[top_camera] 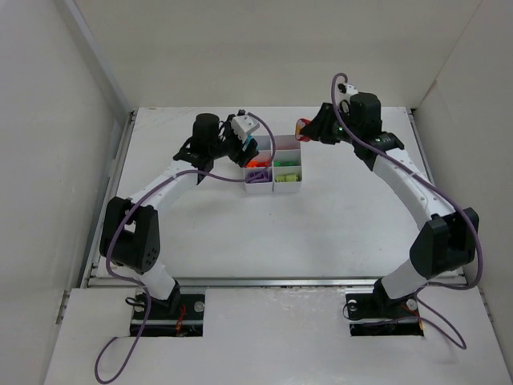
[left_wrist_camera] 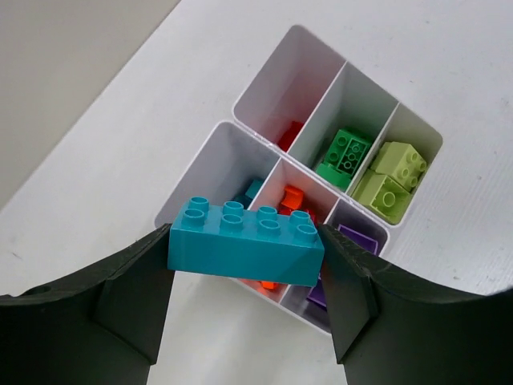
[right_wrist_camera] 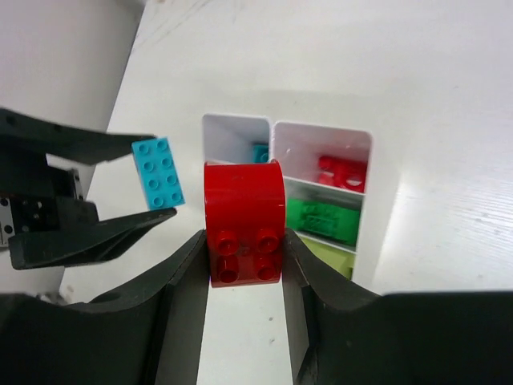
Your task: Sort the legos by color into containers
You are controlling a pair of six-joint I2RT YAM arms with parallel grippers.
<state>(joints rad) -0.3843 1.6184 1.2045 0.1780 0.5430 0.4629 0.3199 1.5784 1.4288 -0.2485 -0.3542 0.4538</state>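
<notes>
White table [top_camera: 337,233]; wrist views clarify gripped teal brick [left_wrist_camera: 247,241] and red brick [right_wrist_camera: 243,223].

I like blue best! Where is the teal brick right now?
In the left wrist view, the teal brick is clamped in the left gripper, up in the air at the left edge of the white tray.

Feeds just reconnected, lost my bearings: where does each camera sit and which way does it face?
Top: above and behind the bases, looking down on table, tray, both arms.
Left wrist: on left gripper, looking down past its fingers and teal brick into the tray.
Right wrist: on right gripper, facing its red brick, tray, left gripper.
Shared: both wrist views show teal brick, tray.
</notes>
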